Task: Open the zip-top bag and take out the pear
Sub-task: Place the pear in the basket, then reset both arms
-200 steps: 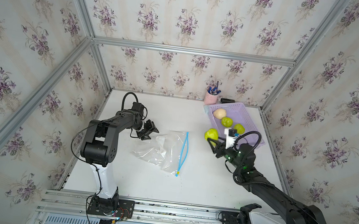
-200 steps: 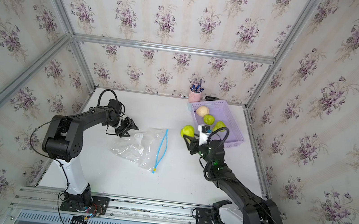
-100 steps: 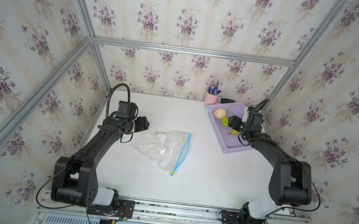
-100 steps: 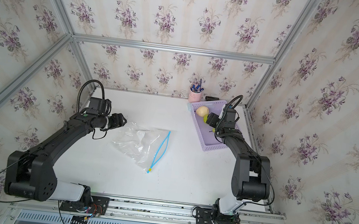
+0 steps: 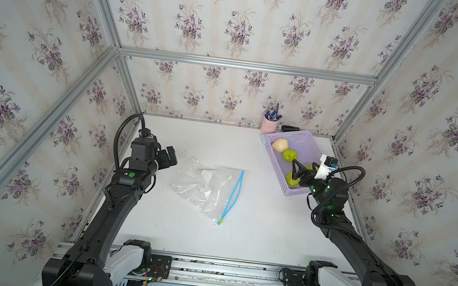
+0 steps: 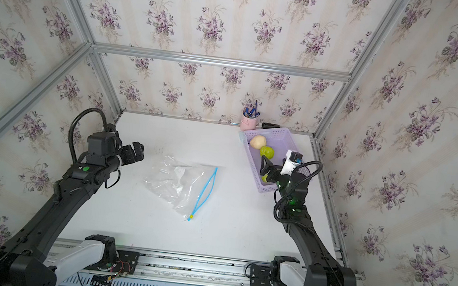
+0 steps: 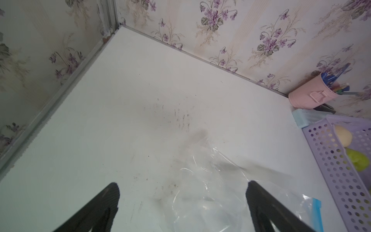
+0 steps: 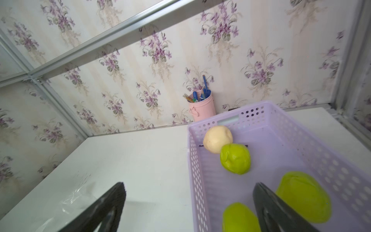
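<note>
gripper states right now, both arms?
Left gripper: open, holding nothing.
Right gripper: open, holding nothing, above the lilac basket.

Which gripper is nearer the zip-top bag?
Left. The left gripper sits beside the zip-top bag, opposite its zip strip; right gripper is over the lilac basket, farther off.

The right gripper [image 8: 189, 185] is spreading its jaws wide and is no longer clasping the pear [image 5: 291, 179], which is now lying in the lilac basket [image 5: 294, 193]; it is probably the green one at the near end. The left gripper [image 7: 183, 183] is opening too and pulling back from the zip-top bag [image 5: 204, 185].
</note>
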Controlling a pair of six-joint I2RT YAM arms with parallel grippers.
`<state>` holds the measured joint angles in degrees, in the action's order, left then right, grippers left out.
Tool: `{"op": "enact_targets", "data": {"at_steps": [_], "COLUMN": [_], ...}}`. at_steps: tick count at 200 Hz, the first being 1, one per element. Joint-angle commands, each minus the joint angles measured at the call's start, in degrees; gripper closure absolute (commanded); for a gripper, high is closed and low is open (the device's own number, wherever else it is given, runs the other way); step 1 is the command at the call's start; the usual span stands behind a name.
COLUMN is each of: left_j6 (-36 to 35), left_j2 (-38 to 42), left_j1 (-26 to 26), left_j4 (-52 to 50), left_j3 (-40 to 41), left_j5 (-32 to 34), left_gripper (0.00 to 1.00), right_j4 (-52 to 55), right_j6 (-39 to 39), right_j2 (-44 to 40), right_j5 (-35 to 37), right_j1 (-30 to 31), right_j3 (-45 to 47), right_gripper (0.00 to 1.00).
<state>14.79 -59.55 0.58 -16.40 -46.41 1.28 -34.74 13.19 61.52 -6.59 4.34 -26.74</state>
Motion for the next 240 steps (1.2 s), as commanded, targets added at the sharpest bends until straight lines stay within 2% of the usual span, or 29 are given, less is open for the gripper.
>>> {"op": "enact_targets", "data": {"at_steps": [1,12,29,49,53,56,65,73,80,86,93,98,103,112,127,138,149,172,190,212,240], "left_j6": [-10.79,-12.21,-12.81,-13.68,-14.12,-13.90,-14.38,-14.22,-14.60,-14.95,-16.87,-17.05,-16.68,-16.97,-16.87,-16.92,-16.98,-17.15,-17.15,-17.15,-17.13], "left_j2": [-1.76,-4.55,-7.63,-13.63,-14.61,-14.85,-16.67,-18.64,-20.91,-24.77,-26.91,-26.69,-25.82,-26.42,-26.02,-26.03,-26.14,-26.06,-26.13,-26.13,-26.14], "left_j1": [0.10,0.34,0.43,0.47,0.28,0.26,0.39,0.47,0.30,0.30,-0.12,-0.46,-0.41,-0.48,-0.49,-0.62,-0.58,-0.80,-0.84,-0.84,-0.84], "left_j4": [11.68,12.78,20.16,35.80,35.19,35.05,44.92,48.75,49.36,53.93,57.08,54.78,52.05,55.52,53.93,53.99,54.40,54.12,54.11,54.11,54.11], "left_j3": [7.27,8.86,13.44,18.53,17.83,16.89,18.74,19.42,18.72,19.67,20.35,19.76,18.99,19.93,19.51,19.72,19.70,19.65,19.61,19.62,19.62], "left_j5": [6.67,9.83,9.95,8.40,8.25,7.25,4.03,1.63,0.99,-0.33,-1.66,-1.60,-1.80,-1.72,-1.55,-1.46,-1.29,-1.10,-1.10,-1.15,-1.10], "left_gripper": [0.00,0.00,0.00,0.00,0.00,0.00,0.00,0.00,0.00,0.00,0.00,0.00,0.00,0.00,0.00,0.00,0.00,0.00,0.00,0.00,0.00], "right_j4": [1.64,-4.86,-20.59,-33.01,-38.26,-41.57,-45.84,-54.12,-49.80,-44.63,-48.38,-51.03,-49.08,-43.66,-44.96,-37.63,-45.34,-69.61,-65.23,-69.68,-63.74], "right_j6": [-3.81,-4.66,-6.72,-9.07,-10.62,-11.09,-10.65,-11.44,-12.20,-12.61,-12.78,-12.84,-12.83,-12.41,-11.94,-11.36,-11.33,-10.33,-7.83,-8.18,-8.24], "right_j2": [-0.42,-0.21,2.86,14.38,17.36,19.51,24.94,28.99,27.07,24.89,26.72,28.17,27.56,25.21,27.41,25.72,26.34,28.48,27.87,29.68,28.14], "right_j5": [17.91,18.89,15.84,10.96,10.24,9.50,9.43,7.85,6.22,5.30,4.81,4.50,4.55,5.61,6.73,8.10,8.23,11.36,17.38,16.70,17.23], "right_j1": [-1.79,-2.77,-3.28,-3.28,-3.22,-3.20,-3.37,-3.37,-3.35,-3.33,-3.32,-3.29,-3.28,-3.28,-3.28,-3.28,-3.28,-3.37,-3.28,-3.28,-3.28], "right_j3": [4.18,9.56,17.26,18.00,18.35,18.47,18.66,19.83,19.42,18.55,18.78,18.89,18.65,17.65,16.13,14.48,17.91,29.87,27.63,28.83,26.42], "right_gripper": [0.00,0.00,0.00,0.00,0.00,0.00,0.00,0.00,0.00,0.00,0.00,0.00,0.00,0.00,0.00,0.00,0.00,0.00,0.00,0.00,0.00]}}
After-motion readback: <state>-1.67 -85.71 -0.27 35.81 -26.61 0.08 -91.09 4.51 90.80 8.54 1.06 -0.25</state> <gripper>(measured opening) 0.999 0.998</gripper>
